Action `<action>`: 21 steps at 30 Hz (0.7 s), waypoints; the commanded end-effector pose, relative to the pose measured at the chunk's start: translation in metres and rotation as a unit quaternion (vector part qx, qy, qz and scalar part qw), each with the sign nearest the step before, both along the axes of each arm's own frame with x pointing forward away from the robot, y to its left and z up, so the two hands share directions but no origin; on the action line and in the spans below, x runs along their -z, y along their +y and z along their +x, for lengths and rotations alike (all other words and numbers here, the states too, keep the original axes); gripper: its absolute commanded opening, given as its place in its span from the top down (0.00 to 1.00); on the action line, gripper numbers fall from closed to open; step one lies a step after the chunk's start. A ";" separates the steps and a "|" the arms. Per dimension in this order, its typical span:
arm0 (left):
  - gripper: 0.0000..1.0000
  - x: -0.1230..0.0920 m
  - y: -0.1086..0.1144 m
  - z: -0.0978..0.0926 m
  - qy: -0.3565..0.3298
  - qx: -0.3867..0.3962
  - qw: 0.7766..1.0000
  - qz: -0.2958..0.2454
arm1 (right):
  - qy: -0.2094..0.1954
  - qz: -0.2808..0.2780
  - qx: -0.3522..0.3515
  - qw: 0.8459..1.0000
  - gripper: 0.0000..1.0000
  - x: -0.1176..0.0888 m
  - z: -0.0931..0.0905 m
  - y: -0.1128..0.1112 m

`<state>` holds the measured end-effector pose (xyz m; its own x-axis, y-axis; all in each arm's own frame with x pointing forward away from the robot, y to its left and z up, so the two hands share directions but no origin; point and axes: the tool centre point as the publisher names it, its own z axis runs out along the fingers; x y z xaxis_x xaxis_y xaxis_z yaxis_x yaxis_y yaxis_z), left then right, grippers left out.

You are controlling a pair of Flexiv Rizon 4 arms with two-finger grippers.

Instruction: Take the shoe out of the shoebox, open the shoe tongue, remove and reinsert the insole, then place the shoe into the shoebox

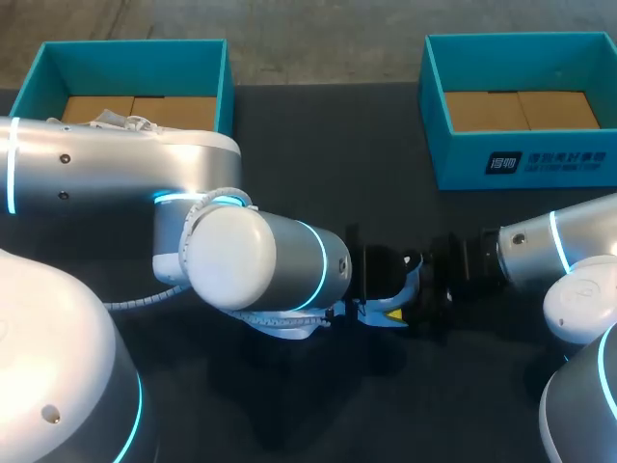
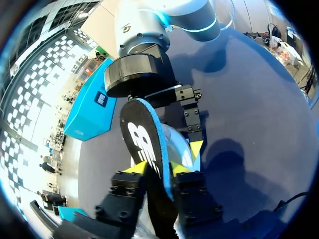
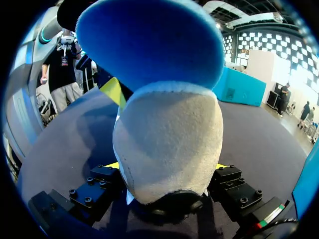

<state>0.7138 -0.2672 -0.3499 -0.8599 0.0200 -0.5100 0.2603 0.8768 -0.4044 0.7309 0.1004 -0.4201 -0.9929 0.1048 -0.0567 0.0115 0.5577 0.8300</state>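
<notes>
The white shoe [image 3: 167, 134] stands heel toward my right wrist, and my right gripper [image 3: 167, 167] is shut on it from both sides. Out of the shoe rises the insole [image 2: 144, 144], black on top with a white logo and blue underneath [image 3: 149, 45]. My left gripper [image 2: 154, 167] is shut on the insole, one yellow tip on each face. In the head view the two grippers meet at the table's middle, the left gripper [image 1: 381, 313] facing the right gripper [image 1: 424, 294], with a bit of the white shoe [image 1: 413, 282] between them.
A teal shoebox [image 1: 224, 87] stands at the back left, partly hidden by my left arm. A second teal shoebox [image 1: 540, 159] with a cardboard floor stands at the back right. The table is dark.
</notes>
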 end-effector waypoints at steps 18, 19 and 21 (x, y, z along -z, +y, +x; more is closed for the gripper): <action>1.00 -0.021 -0.001 -0.008 0.013 0.012 1.000 -0.020 | 0.000 -0.003 0.001 1.000 1.00 0.001 0.001 0.002; 1.00 -0.024 -0.002 -0.009 0.018 0.014 1.000 -0.021 | 0.000 -0.003 0.001 1.000 1.00 0.001 0.001 0.002; 1.00 -0.028 -0.002 -0.009 0.019 0.014 0.999 -0.024 | 0.000 -0.003 0.001 1.000 1.00 0.001 0.001 0.002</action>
<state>0.7035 -0.2749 -0.3313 -0.8766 0.0139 -0.4811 0.2643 0.8492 -0.4571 0.7309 0.1003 -0.4202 -0.9929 0.1049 -0.0567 0.0116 0.5577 0.8299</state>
